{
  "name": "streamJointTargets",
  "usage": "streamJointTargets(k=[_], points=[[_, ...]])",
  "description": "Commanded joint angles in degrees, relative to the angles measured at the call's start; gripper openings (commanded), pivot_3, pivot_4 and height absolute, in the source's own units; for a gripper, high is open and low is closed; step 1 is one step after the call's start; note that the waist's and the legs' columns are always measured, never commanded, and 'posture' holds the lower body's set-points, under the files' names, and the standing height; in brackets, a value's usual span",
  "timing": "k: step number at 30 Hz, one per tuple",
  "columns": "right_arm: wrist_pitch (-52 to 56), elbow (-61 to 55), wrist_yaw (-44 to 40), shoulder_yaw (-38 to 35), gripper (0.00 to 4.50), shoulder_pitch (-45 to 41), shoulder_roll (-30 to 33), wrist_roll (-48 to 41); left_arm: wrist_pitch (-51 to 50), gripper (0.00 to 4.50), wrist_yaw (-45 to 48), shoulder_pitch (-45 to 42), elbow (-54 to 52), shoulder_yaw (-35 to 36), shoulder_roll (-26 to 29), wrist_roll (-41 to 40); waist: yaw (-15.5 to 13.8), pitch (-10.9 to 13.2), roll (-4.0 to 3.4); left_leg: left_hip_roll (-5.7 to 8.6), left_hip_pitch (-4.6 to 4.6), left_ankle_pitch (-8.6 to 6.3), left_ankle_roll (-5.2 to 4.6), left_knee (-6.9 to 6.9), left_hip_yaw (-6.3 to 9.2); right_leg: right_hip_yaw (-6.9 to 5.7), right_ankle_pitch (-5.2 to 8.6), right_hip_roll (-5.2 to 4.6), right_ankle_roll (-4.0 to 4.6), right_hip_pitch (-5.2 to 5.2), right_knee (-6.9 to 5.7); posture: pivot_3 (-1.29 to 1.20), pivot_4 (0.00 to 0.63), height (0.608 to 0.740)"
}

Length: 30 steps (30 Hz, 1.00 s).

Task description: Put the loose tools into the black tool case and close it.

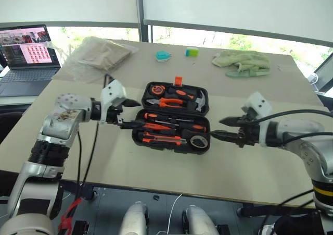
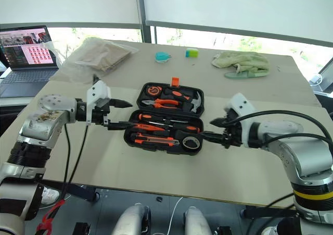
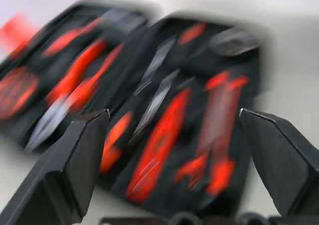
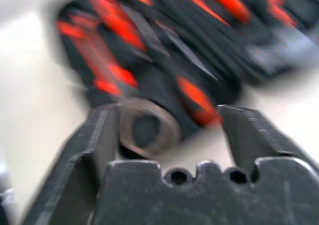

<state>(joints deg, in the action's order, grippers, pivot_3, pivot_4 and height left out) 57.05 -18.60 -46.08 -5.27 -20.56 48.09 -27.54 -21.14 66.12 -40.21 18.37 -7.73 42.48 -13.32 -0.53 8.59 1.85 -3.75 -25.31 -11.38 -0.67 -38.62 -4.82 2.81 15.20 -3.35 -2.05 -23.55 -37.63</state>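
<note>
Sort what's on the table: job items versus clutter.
Job: tool case, lying open; screwdrivers, utility knife and tape roll in its near half.
Clutter: laptop, clear bag, green cloth, two small teal items.

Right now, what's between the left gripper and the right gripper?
The open black tool case, tools in its slots, lies between the left gripper and right gripper, each beside one end, seen in the left eye view.

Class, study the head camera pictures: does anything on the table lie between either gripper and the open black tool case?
Nothing visible does. The left gripper hangs open at one end of the black tool case and the right gripper open at the other, with only bare table between each and the case.
</note>
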Motion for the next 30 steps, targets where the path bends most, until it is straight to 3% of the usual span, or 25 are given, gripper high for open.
streamJointTargets(k=[1, 7, 9, 13, 17, 23, 30], points=[[-7.4, 3.2, -0.6, 1.1, 1.97, 0.8, 0.5, 3.2, 6.2, 2.84, -1.7, -1.3, 6.2, 0.6, -0.5, 3.4, 0.1, 0.0, 0.0, 0.0, -0.08, 0.0, 0.0, 0.01, -0.02, 0.01, 0.0, 0.0, 0.0, -0.11, -0.02, 0.0, 0.15, 0.74], [-4.5, -3.3, -2.1, 0.7, 0.0, 0.1, -2.2, -3.4, 1.7, 0.66, 4.5, -0.6, -4.0, 2.7, -1.1, -3.5, 0.0, 0.0, 0.03, -0.02, -0.71, 0.01, 0.01, -0.14, -0.03, 0.08, -0.02, 0.03, 0.0, -0.77, -0.35, 0.0, 0.15, 0.74], [-6.6, -5.1, -2.5, 2.7, 0.0, 1.0, -1.6, -2.0, 3.5, 0.03, 5.0, 0.6, -6.0, 1.8, -0.4, -2.3, 0.0, 0.0, 0.03, 0.0, -0.71, 0.01, 0.01, -0.14, -0.01, 0.08, -0.02, 0.02, 0.0, -0.73, -0.33, 0.0, 0.15, 0.74], [-5.0, -10.0, -2.7, 3.9, 0.0, 1.5, -2.8, -5.1, 0.2, 0.03, 5.6, 1.1, -10.1, 2.4, -0.9, -4.7, 0.0, 0.0, 0.03, -0.01, -0.65, 0.01, 0.01, -0.14, -0.02, 0.08, -0.02, 0.02, 0.0, -0.71, -0.34, 0.0, 0.15, 0.74], [-8.6, -8.3, -0.3, 9.4, 0.0, 1.6, -2.4, 1.2, 1.0, 0.03, -0.8, -0.8, -5.4, 1.5, -1.9, 0.7, 0.0, 0.0, 0.03, -0.01, -0.62, 0.01, 0.01, -0.15, -0.01, 0.08, -0.02, 0.03, -0.01, -0.68, -0.34, 0.0, 0.15, 0.74], [-14.7, 2.5, 0.4, 6.3, 0.0, -1.2, 0.6, 6.7, -0.1, 0.03, -7.8, -2.2, 2.4, 2.5, -2.8, 4.1, -0.1, 0.0, 0.04, 0.02, -0.62, 0.01, 0.01, -0.19, -0.04, 0.08, -0.02, 0.01, -0.02, -0.69, -0.34, 0.0, 0.15, 0.74], [-23.8, 20.2, 1.3, 12.5, 0.0, -6.9, -2.9, 15.8, 4.3, 0.03, -11.9, -3.5, 11.4, -0.5, -7.6, 9.1, 0.0, 0.0, 0.04, 0.03, -0.62, 0.01, 0.01, -0.18, -0.06, 0.08, -0.03, 0.02, -0.01, -0.69, -0.34, 0.0, 0.15, 0.74]])
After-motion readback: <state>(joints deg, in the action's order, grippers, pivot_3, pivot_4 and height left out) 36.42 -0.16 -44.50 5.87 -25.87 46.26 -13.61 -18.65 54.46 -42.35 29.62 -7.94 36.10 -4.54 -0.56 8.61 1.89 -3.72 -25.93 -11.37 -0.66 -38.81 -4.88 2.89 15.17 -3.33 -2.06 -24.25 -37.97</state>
